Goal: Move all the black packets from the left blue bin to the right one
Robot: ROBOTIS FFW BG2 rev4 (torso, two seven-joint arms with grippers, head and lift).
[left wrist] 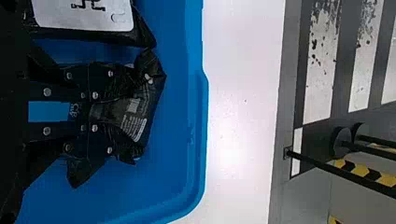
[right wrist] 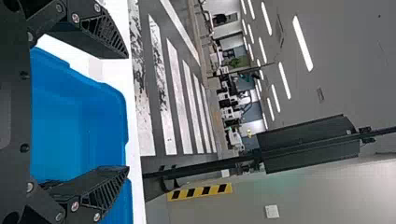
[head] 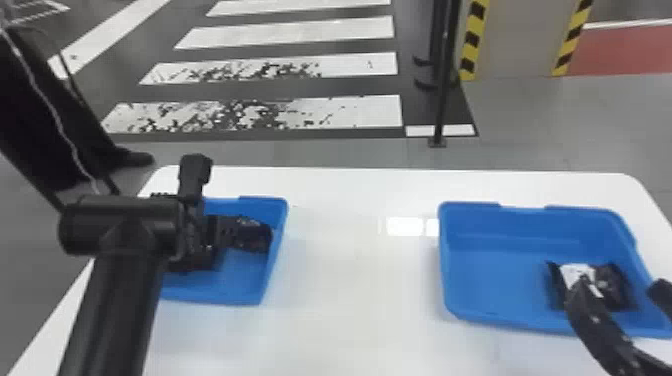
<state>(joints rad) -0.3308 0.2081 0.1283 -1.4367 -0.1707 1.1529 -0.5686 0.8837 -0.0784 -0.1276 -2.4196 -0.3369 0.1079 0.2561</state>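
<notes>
White table [head: 350, 300], grey floor [head: 530, 120], striped crossing [head: 300, 30], ceiling lights [right wrist: 302, 43]

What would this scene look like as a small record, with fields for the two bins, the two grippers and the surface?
Left bin: gripped packet, white-labelled packet beside it
Right bin: at least one black packet
Left gripper: in left bin, fingers shut on packet
Right gripper: over right bin, fingers open
Surface: white table

Room between bins [head: 520, 222] — walls [head: 272, 250] alongside
</notes>
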